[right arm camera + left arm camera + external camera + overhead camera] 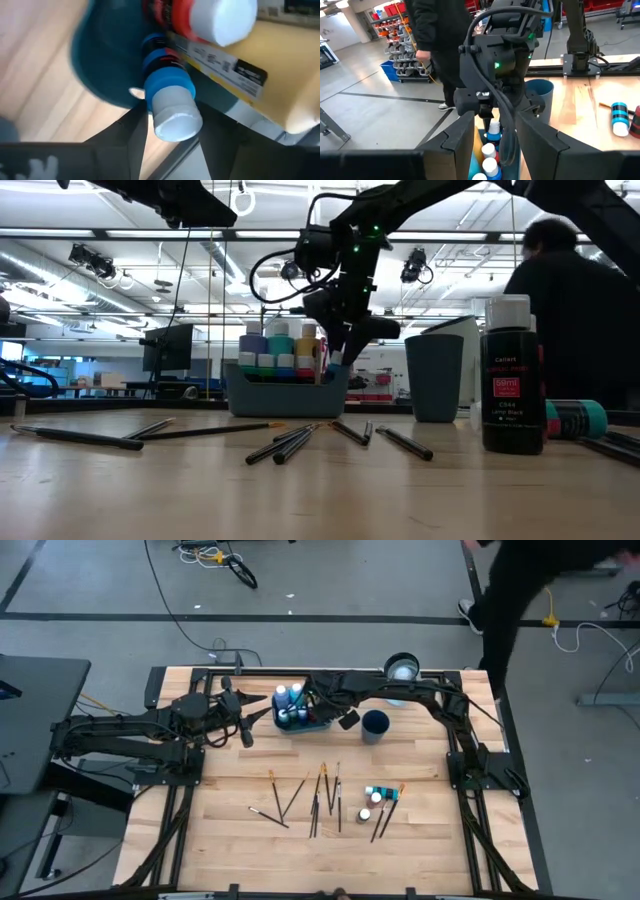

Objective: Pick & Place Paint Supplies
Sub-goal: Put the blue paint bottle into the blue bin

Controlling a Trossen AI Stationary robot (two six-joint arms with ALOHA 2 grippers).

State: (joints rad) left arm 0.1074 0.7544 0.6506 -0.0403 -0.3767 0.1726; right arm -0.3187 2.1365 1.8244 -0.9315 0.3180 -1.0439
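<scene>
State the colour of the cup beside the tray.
Dark blue cup; clearest in the high view.

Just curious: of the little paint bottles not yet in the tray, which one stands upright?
The black-labelled bottle with the white cap, standing upright on the table; the teal-banded bottle beside it lies on its side.

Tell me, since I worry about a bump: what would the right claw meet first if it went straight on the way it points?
Most likely the blue-and-white-capped paint bottle standing in the teal tray. In the right wrist view it sits just ahead of the right claw, between its open fingers. How far ahead is unclear.
</scene>
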